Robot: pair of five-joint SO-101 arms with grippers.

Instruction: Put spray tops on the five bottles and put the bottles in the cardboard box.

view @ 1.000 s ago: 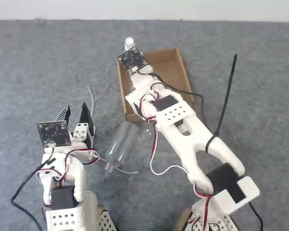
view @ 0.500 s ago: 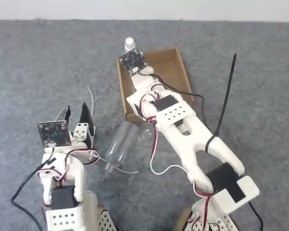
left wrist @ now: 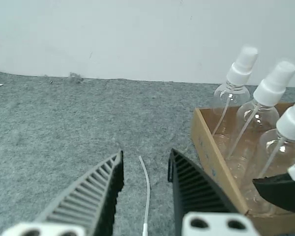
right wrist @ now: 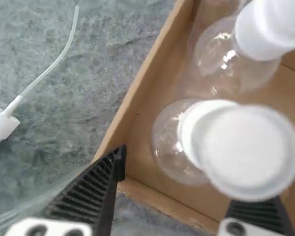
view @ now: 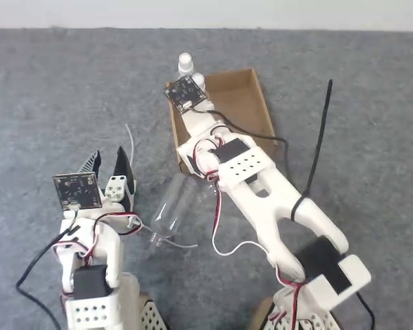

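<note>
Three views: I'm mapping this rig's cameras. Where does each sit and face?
High view: overhead, looking down on carpet; left arm, right arm, cardboard box.
Left wrist view: left wrist, facing along carpet to the wall; open left end effector.
Right wrist view: right wrist, looking down into the box; right end effector either side of a bottle.
All share the box.

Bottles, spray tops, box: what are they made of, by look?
Bottles: clear, glossy, see-through with highlights; plastic or glass, cannot tell.
Spray tops: opaque white, smooth, probably plastic.
Box: brown matte cardboard, raw cut edges.
</note>
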